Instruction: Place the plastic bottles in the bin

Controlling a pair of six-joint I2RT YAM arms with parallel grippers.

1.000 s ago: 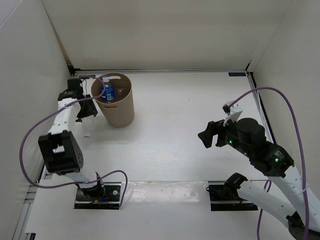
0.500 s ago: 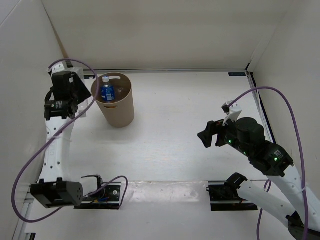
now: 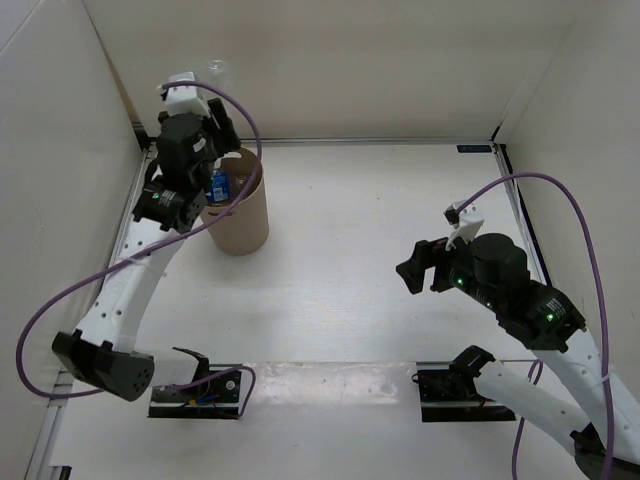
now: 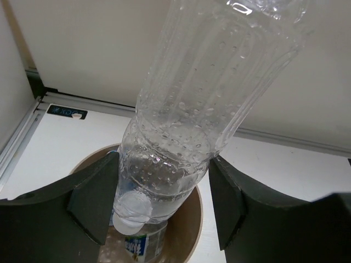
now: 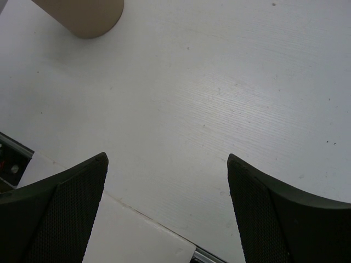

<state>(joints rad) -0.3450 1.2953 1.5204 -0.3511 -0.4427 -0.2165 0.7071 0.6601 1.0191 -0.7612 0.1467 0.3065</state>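
Note:
My left gripper (image 4: pixel 164 186) is shut on a plain clear bottle (image 4: pixel 186 109) and holds it cap-down above the open mouth of the tan-brown bin (image 4: pixel 196 219). A clear bottle with a blue label (image 4: pixel 137 244) lies inside the bin. In the top view the left gripper (image 3: pixel 220 135) hangs over the bin (image 3: pixel 240 225) at the back left, and the blue-label bottle (image 3: pixel 218 185) shows inside it. My right gripper (image 3: pixel 415 268) is open and empty above the table on the right, and it also shows in the right wrist view (image 5: pixel 167 175). No orange bottle is in view.
White walls enclose the table on the left, back and right; the bin stands close to the back-left corner. The bin's side (image 5: pixel 82 16) shows at the top left of the right wrist view. Both arm bases sit on black plates at the near edge.
My left arm has risen from low beside the bin's left side and swung over the bin's mouth with the clear bottle. The right arm has not moved.

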